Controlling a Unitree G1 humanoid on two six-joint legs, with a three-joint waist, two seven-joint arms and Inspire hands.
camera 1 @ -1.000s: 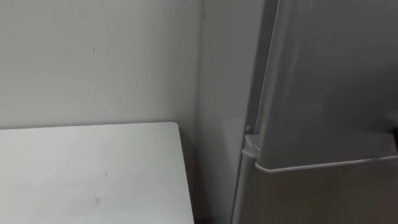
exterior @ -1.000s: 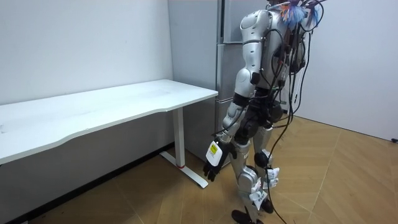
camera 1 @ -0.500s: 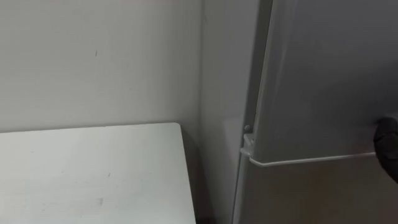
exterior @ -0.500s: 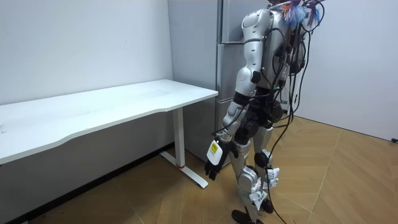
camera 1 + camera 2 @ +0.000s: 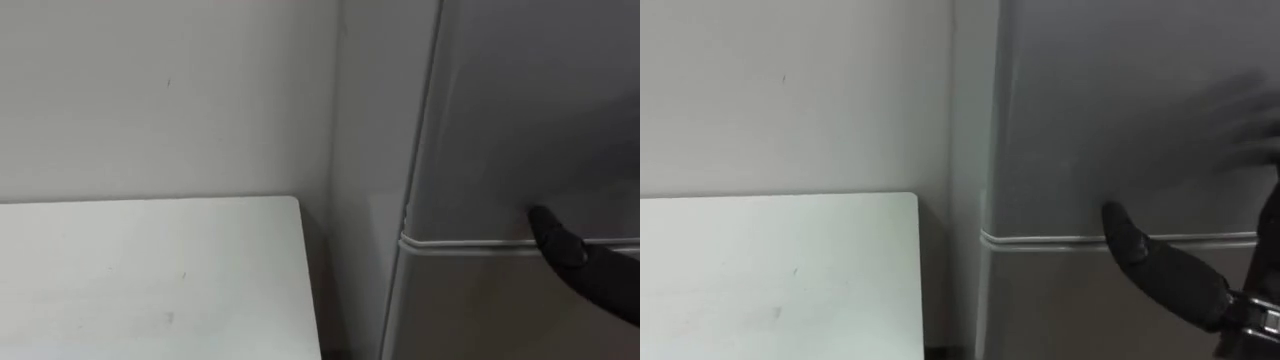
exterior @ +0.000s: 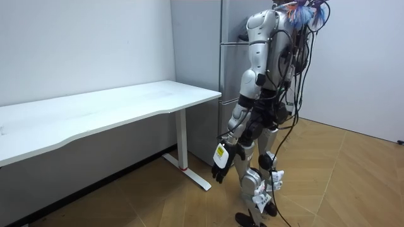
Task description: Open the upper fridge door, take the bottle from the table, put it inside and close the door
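Fridge (image 5: 520,120) doors shut, white table (image 5: 150,270) just left of it. The right hand (image 5: 1175,280) is straight-fingered at the fridge's door seam, while the left hand (image 6: 218,169) hangs loose-fingered well below. Where the bottle is, I cannot tell.

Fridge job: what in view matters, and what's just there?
Job:
fridge, doors shut
right hand, fingers straight, at the seam between the upper and lower doors
left hand, hanging open at the robot's side

Just there:
white table, beside the fridge
wall
wood floor
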